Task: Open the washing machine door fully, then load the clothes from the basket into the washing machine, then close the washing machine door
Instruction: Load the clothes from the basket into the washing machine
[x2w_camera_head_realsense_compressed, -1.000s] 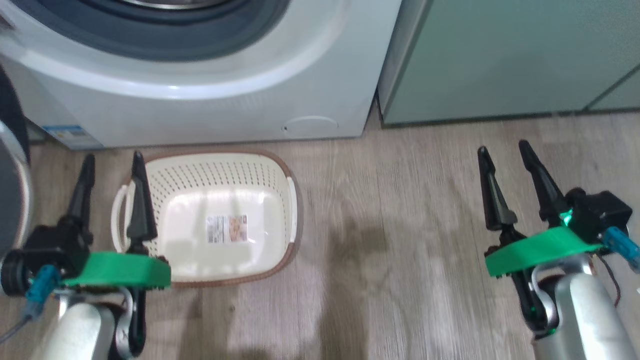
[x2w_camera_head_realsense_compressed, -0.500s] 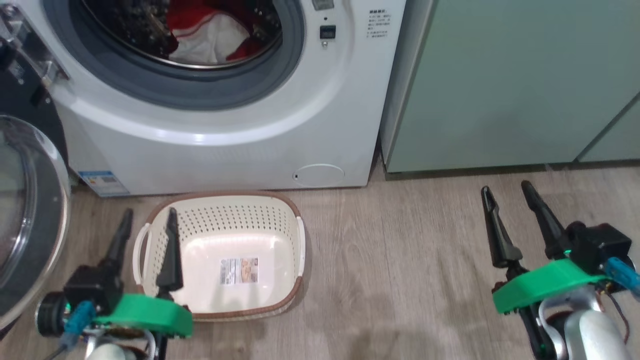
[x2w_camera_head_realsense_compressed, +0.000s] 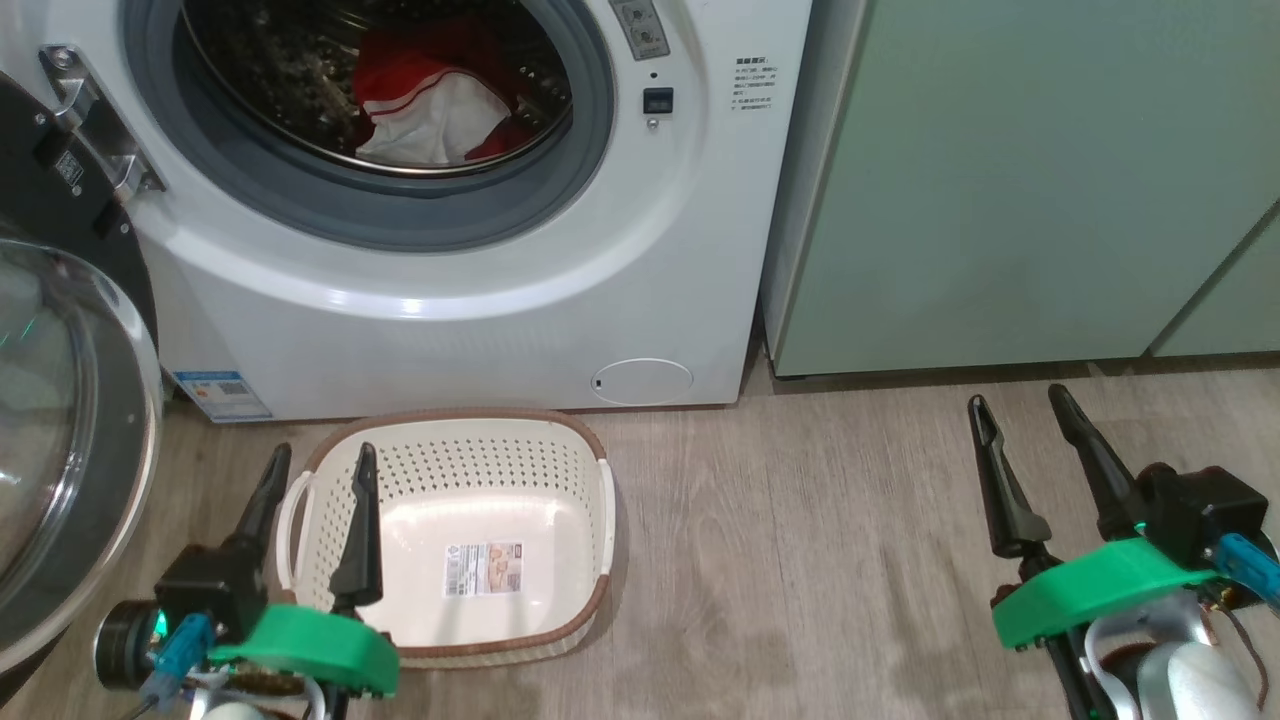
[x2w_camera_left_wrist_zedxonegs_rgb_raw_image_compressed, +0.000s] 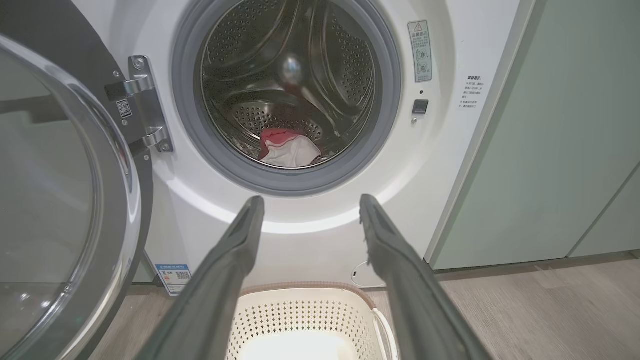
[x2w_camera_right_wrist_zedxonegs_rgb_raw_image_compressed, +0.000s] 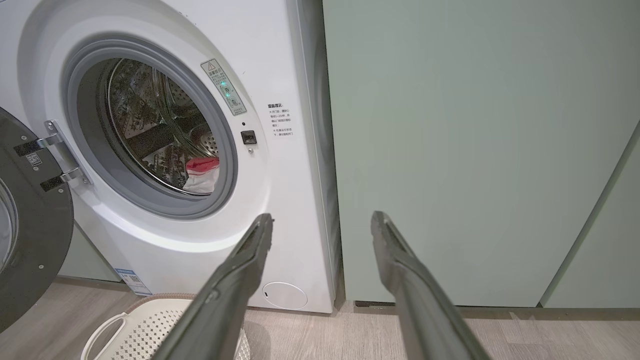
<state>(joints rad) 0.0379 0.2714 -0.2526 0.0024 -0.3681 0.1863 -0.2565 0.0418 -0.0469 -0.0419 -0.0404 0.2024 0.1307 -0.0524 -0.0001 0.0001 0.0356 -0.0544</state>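
Note:
The white washing machine (x2w_camera_head_realsense_compressed: 480, 320) stands at the upper left, its door (x2w_camera_head_realsense_compressed: 70, 430) swung wide open to the left. Red and white clothes (x2w_camera_head_realsense_compressed: 435, 105) lie inside the metal drum (x2w_camera_left_wrist_zedxonegs_rgb_raw_image_compressed: 295, 75). On the floor in front sits the cream basket (x2w_camera_head_realsense_compressed: 455, 535), holding nothing but the sticker on its bottom. My left gripper (x2w_camera_head_realsense_compressed: 318, 468) hangs open over the basket's left handle. My right gripper (x2w_camera_head_realsense_compressed: 1018, 418) is open above the bare floor, well right of the basket. In the left wrist view the left gripper (x2w_camera_left_wrist_zedxonegs_rgb_raw_image_compressed: 307, 205) points at the drum opening; in the right wrist view the right gripper (x2w_camera_right_wrist_zedxonegs_rgb_raw_image_compressed: 322, 222) points at the cabinet seam.
Pale green cabinets (x2w_camera_head_realsense_compressed: 1030, 180) stand close against the washer's right side. Wood-look flooring (x2w_camera_head_realsense_compressed: 800, 560) stretches between the basket and my right arm. The open door takes up the space at the far left.
The head camera has tilted up: the drum with the clothes and the open door have come into view. Both grippers stay open, lower in the picture.

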